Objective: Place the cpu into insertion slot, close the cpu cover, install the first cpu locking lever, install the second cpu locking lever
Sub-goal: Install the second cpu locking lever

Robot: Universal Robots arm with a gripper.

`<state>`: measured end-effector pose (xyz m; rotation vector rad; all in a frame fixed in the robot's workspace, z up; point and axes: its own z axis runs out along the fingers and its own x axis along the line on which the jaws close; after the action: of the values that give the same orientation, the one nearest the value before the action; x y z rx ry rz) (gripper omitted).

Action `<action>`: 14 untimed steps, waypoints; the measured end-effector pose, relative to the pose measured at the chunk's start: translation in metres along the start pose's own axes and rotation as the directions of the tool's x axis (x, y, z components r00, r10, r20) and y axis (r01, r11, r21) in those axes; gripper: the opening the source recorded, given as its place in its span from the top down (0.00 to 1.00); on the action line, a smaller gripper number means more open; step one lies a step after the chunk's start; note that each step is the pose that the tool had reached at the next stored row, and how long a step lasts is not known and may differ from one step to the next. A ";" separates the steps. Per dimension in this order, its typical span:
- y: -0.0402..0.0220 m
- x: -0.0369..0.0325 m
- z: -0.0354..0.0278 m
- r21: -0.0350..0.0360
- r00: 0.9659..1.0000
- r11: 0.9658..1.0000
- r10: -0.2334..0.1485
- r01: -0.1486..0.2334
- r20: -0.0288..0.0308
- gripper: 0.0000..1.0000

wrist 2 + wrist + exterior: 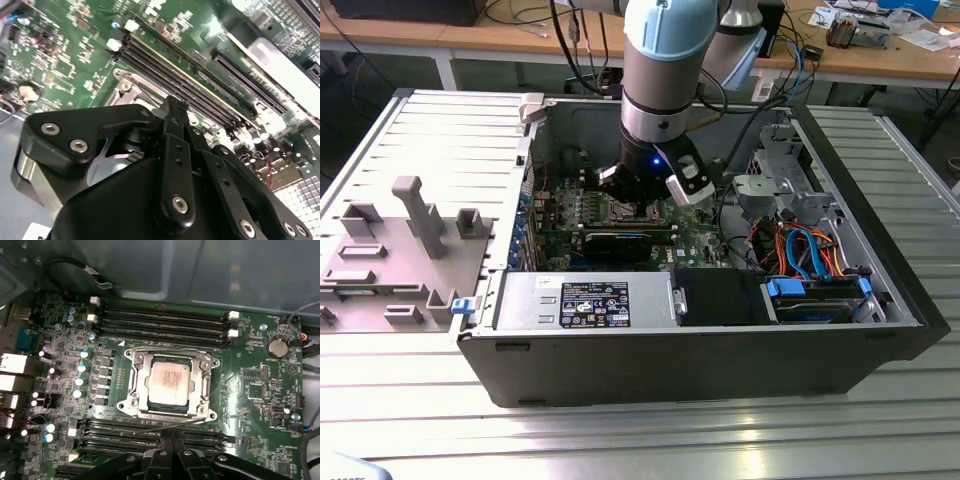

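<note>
Arm reaches down into the open computer case (880,330) lying on the ribbed metal table (620,430), the gripper (642,195) low over the green motherboard (250,385) just beside the socket. In the first wrist view the cpu (170,380) sits flat in the insertion slot (145,407), the cpu cover (202,385) down around it as a silver frame, memory slots (165,322) along two sides. Jaws look pressed narrow with nothing between them; a thin lever (165,427) lies by the frame's near edge.
</note>
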<state>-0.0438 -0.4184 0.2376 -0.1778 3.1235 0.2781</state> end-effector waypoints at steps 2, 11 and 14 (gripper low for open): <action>-0.0005 0.0046 0.0008 -0.003 1.000 1.000 0.000 0.000 0.000 0.89; -0.0010 0.0199 0.0120 -0.010 1.000 1.000 -0.008 0.008 0.000 0.89; -0.0007 0.0226 0.0159 -0.011 1.000 1.000 -0.021 0.021 -0.003 0.89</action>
<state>-0.0663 -0.4188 0.2215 -0.2110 3.1213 0.2945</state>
